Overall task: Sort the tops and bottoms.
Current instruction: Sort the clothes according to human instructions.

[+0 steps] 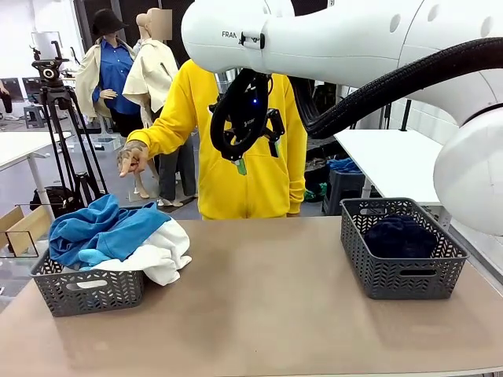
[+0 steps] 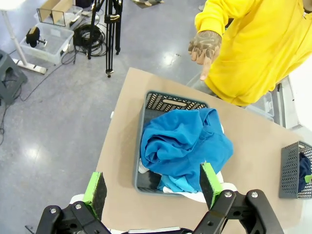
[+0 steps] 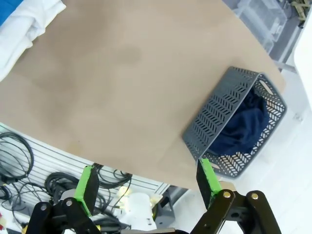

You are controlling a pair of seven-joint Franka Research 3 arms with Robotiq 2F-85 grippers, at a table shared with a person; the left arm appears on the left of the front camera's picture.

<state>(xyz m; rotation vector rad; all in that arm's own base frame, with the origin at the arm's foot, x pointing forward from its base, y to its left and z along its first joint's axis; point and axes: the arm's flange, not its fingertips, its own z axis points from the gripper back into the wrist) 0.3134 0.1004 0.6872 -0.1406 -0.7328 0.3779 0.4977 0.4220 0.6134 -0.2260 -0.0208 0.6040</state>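
- Two grey baskets on the table (image 1: 259, 314), well apart: left basket (image 1: 86, 290) heaped with the tops, right basket (image 1: 401, 271) holding the bottoms.
- Blue tops (image 1: 102, 228) piled over the white shirt (image 1: 157, 259), hiding most of it; only its edge spilling over the basket's rim onto the table; number of blue garments hard to tell from the folds.
- Dark navy bottoms (image 1: 401, 236) sunk low, partly screened by the basket's patterned wall.
- Large white arm across the top of the front view, covering the head of the person in the yellow hoodie (image 1: 259, 181); black cable hose trailing right.
- Person's hand (image 1: 132, 157) raised behind the left basket, touching nothing.
- Left end effector (image 2: 153, 187) raised on the near side of the tops, fingers spread wide, empty.
- Right end effector (image 3: 146, 183) over the table's edge near the right basket, fingers likewise apart, empty.
- Tripod (image 1: 59, 118) on the floor far left.
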